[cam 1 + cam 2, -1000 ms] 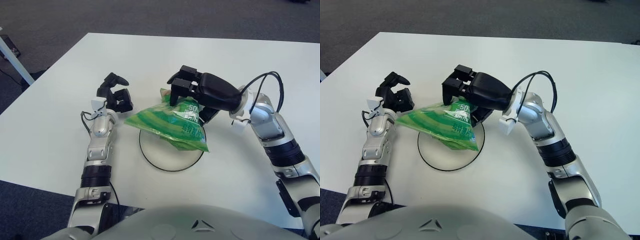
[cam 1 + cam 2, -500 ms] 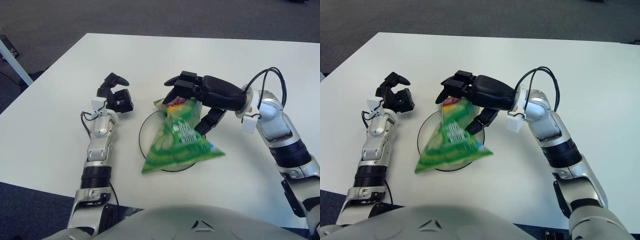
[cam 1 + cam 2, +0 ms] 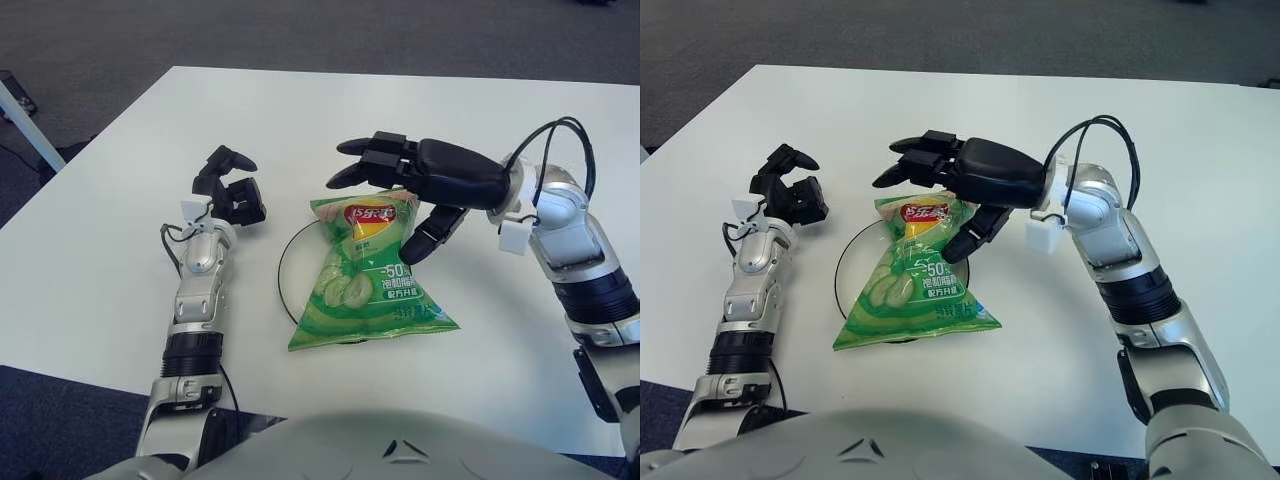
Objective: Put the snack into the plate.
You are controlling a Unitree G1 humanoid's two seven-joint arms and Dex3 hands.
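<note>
A green snack bag (image 3: 365, 275) lies flat across the plate (image 3: 288, 268), its lower end overhanging onto the white surface (image 3: 120, 210).

Light, puffy and crinkly, it looks easiest pinched at a sealed edge. The right robot hand (image 3: 405, 190) hovers spread over its top, empty; the left robot hand (image 3: 232, 192) shows curled beside the plate, clear of the bag.
</note>
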